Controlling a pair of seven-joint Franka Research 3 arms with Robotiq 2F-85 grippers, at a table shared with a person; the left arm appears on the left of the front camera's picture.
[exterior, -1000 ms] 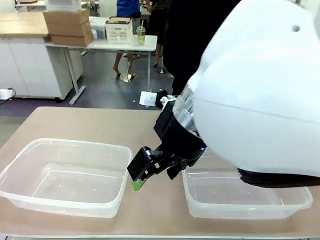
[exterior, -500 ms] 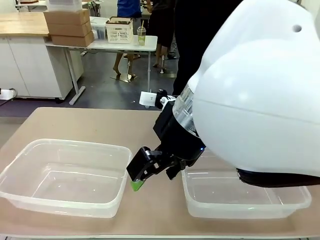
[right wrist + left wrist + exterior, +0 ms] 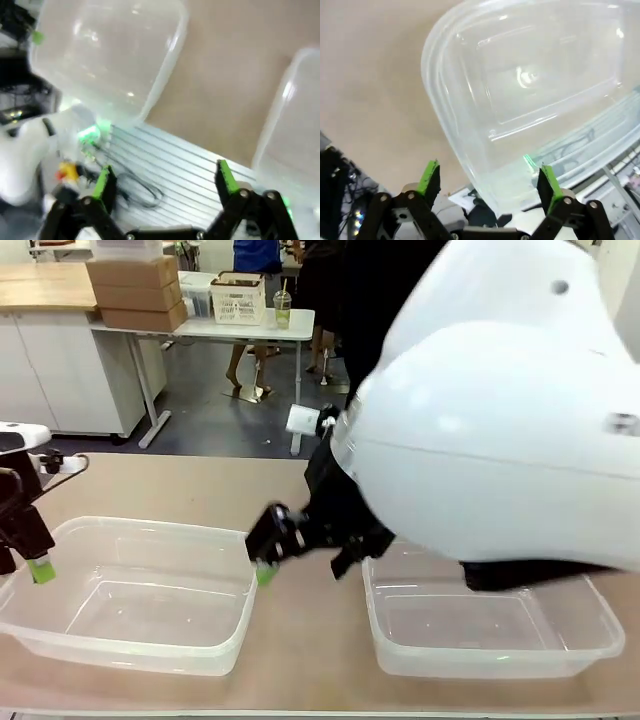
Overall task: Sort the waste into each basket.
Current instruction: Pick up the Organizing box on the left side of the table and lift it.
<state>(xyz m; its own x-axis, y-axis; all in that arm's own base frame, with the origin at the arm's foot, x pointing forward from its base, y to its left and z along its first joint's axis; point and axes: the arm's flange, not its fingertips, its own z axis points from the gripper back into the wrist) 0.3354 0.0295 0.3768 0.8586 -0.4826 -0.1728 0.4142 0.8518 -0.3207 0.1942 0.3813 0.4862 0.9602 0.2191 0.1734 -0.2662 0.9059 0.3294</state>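
Item, tabletop [image 3: 200,485]: two clear baskets side by side, well apart; left basket [image 3: 130,530] bare inside; right basket [image 3: 480,665] bare where we could see it, its far part hidden behind the right arm.

Item, left claw [image 3: 488,180]: jaws spread wide, gripping nothing; newly arrived at the picture's left edge in the front view, where a second before we recorded only a tip of the left arm; it hung over the outer end of the left basket.

Item, right claw [image 3: 266,565]: jaws wide, empty; it had drifted slightly left from the gap between the baskets, its green pad now by the left basket's inner rim.

Item, progress: we judged sorting not yet begun; nothing lay in either basket and nothing was held; both arms seemed to be taking up position, so a first pick remained ahead.
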